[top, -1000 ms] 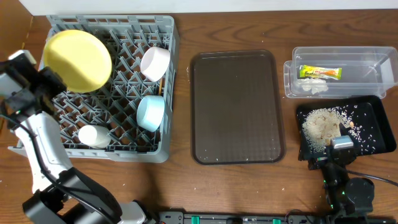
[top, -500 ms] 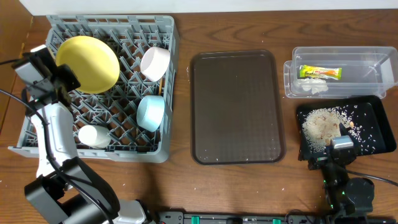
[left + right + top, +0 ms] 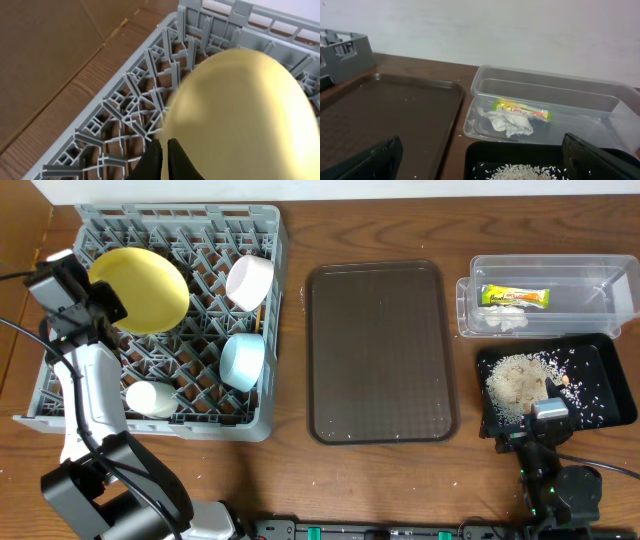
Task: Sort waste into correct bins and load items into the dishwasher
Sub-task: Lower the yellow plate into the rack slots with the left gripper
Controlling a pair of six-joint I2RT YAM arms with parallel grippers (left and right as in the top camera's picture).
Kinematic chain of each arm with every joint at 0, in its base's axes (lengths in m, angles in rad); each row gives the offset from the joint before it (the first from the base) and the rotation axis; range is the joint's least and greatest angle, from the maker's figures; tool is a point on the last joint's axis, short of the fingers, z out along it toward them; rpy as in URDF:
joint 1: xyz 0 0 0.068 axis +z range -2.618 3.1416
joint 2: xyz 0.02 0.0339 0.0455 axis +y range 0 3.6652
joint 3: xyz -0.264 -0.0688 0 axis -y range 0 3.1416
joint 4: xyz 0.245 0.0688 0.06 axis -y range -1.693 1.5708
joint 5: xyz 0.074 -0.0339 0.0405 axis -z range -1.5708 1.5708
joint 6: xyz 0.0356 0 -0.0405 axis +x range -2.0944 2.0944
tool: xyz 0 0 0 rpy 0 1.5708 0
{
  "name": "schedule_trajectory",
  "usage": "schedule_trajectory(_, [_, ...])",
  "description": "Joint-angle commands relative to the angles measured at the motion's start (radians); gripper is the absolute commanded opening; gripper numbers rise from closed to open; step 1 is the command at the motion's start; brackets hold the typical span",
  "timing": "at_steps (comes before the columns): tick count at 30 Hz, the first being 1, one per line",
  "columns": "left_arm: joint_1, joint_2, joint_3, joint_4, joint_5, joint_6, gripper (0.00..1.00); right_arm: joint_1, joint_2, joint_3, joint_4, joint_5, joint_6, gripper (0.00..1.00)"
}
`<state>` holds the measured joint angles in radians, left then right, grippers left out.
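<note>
My left gripper is shut on the edge of the round yellow plate, holding it tilted over the far left of the grey dish rack. In the left wrist view the black fingers pinch the plate above the lattice. A light blue bowl and two white cups stand in the rack. The clear tub holds the wrapper and tissue. The black tray holds rice. My right gripper is open and empty at that tray's front edge. Chopsticks are not seen.
The dark brown serving tray lies between the rack and the bins, with a few crumbs on it. It also shows in the right wrist view, beside the tub. A cardboard sheet lies left of the rack.
My left gripper has carried the yellow plate to the right and a little lower over the rack. The right arm has not moved.
</note>
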<state>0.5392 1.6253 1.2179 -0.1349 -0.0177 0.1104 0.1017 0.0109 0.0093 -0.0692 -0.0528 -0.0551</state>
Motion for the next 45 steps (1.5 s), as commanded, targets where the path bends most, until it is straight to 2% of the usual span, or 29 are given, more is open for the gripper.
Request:
schedule_trajectory(1, [-0.002, 0.005, -0.005, 0.011, -0.028, 0.026, 0.08, 0.009, -0.006, -0.004, 0.000, -0.004, 0.013, 0.99])
schedule_trajectory(9, [-0.035, 0.005, -0.005, 0.013, -0.028, 0.047, 0.07, 0.009, -0.006, -0.004, 0.000, -0.004, 0.013, 0.99])
schedule_trajectory(12, [-0.040, 0.005, -0.005, -0.002, -0.028, -0.020, 0.09, 0.009, -0.006, -0.004, 0.000, -0.004, 0.013, 0.99])
schedule_trajectory(13, [-0.037, 0.003, -0.005, -0.016, -0.028, -0.064, 0.22, 0.009, -0.006, -0.004, 0.000, -0.004, 0.013, 0.99])
schedule_trajectory(14, [-0.034, 0.001, -0.005, -0.034, -0.026, -0.106, 0.41, 0.009, -0.006, -0.004, 0.000, -0.004, 0.013, 0.99])
schedule_trajectory(15, [-0.029, -0.003, -0.005, -0.060, -0.007, -0.153, 0.49, 0.009, -0.006, -0.004, 0.000, -0.004, 0.013, 0.99])
schedule_trajectory(16, [-0.029, -0.009, -0.005, -0.089, 0.032, -0.182, 0.49, 0.009, -0.006, -0.004, 0.000, -0.004, 0.013, 0.99])
schedule_trajectory(19, [-0.029, -0.043, -0.005, -0.169, 0.179, -0.193, 0.31, 0.009, -0.006, -0.004, 0.000, -0.004, 0.013, 0.99])
schedule_trajectory(21, [-0.026, -0.074, -0.005, -0.205, 0.219, -0.209, 0.30, 0.009, -0.006, -0.004, 0.000, -0.004, 0.013, 0.99])
schedule_trajectory(23, [-0.005, -0.107, -0.005, -0.229, 0.204, -0.340, 0.40, 0.009, -0.006, -0.004, 0.000, -0.004, 0.013, 0.99])
schedule_trajectory(26, [0.075, -0.129, -0.005, -0.281, 0.221, -0.617, 0.50, 0.009, -0.006, -0.004, 0.000, -0.004, 0.013, 0.99])
schedule_trajectory(30, [0.184, -0.101, -0.005, -0.283, 0.373, -0.775, 0.57, 0.009, -0.006, -0.004, 0.000, -0.004, 0.013, 0.99])
schedule_trajectory(32, [0.219, -0.080, -0.005, -0.276, 0.430, -0.797, 0.63, 0.009, -0.006, -0.004, 0.000, -0.004, 0.013, 0.99])
schedule_trajectory(35, [0.249, -0.040, -0.005, -0.277, 0.494, -0.796, 0.67, 0.009, -0.006, -0.004, 0.000, -0.004, 0.013, 0.99])
schedule_trajectory(40, [0.253, 0.050, -0.005, -0.271, 0.594, -0.797, 0.67, 0.009, -0.006, -0.004, 0.000, -0.004, 0.013, 0.99])
schedule_trajectory(45, [0.253, 0.104, -0.005, -0.273, 0.613, -0.797, 0.67, 0.009, -0.006, -0.004, 0.000, -0.004, 0.013, 0.99])
